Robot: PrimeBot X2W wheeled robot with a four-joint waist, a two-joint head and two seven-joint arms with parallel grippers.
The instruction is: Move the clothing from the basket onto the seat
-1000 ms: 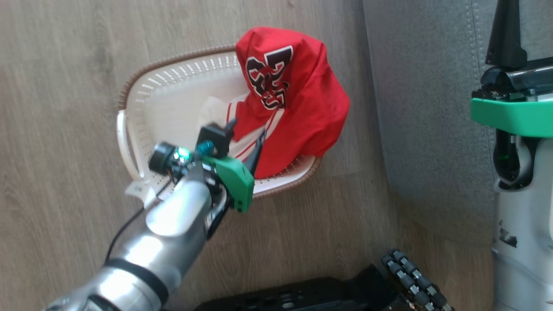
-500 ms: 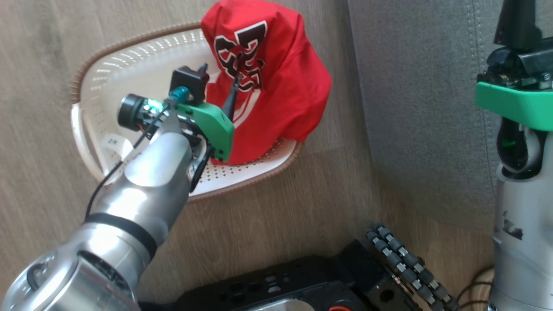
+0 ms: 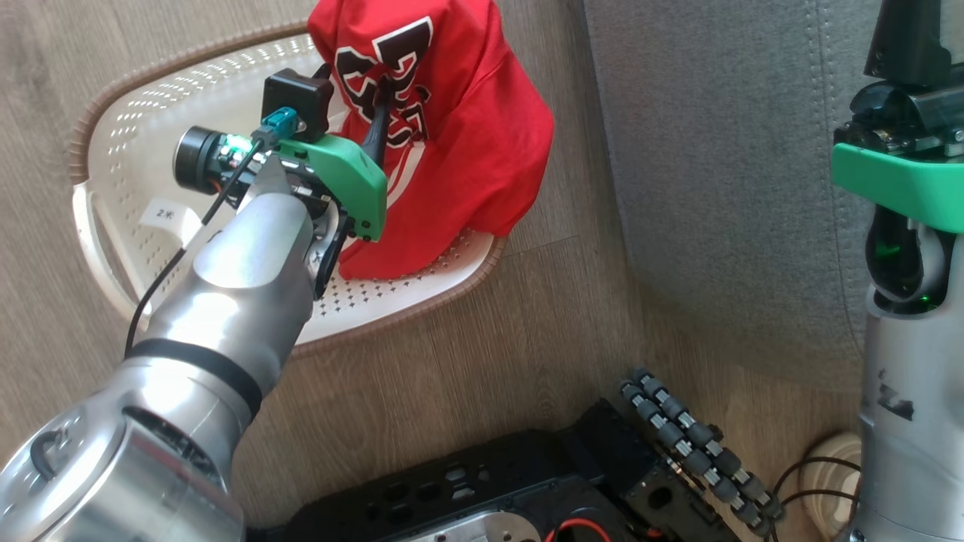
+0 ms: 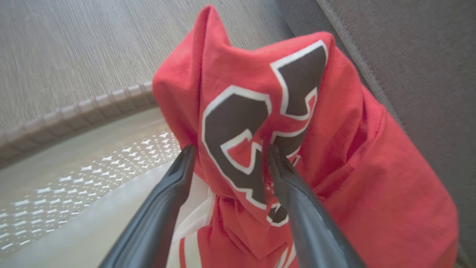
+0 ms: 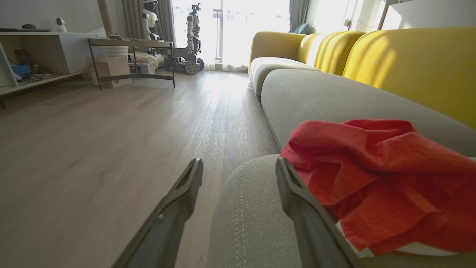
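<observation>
A shiny red jersey (image 3: 459, 143) with black-and-white number print hangs over the far right rim of the cream basket (image 3: 128, 128), next to the grey sofa (image 3: 715, 150). My left gripper (image 3: 355, 79) is open above the basket. In the left wrist view its fingers (image 4: 178, 178) straddle a raised fold of the number print (image 4: 238, 149), and white-striped trim (image 4: 193, 223) lies below. My right gripper (image 5: 238, 160) stands open over the sofa's rounded edge (image 5: 256, 216), holding nothing. A second red garment (image 5: 379, 178) lies on the seat just right of it.
My black wheeled base (image 3: 527, 482) with its rollers (image 3: 693, 444) and cables (image 3: 821, 474) sits near the sofa's corner. The basket stands on wood floor (image 3: 527, 339). Yellow back cushions (image 5: 409, 63) line the sofa. A metal-framed table (image 5: 130, 48) and other robots (image 5: 193, 33) stand far off.
The head camera has shifted. My left gripper has moved forward across the basket, from the white-striped part to the jersey's number print. The right arm stays put.
</observation>
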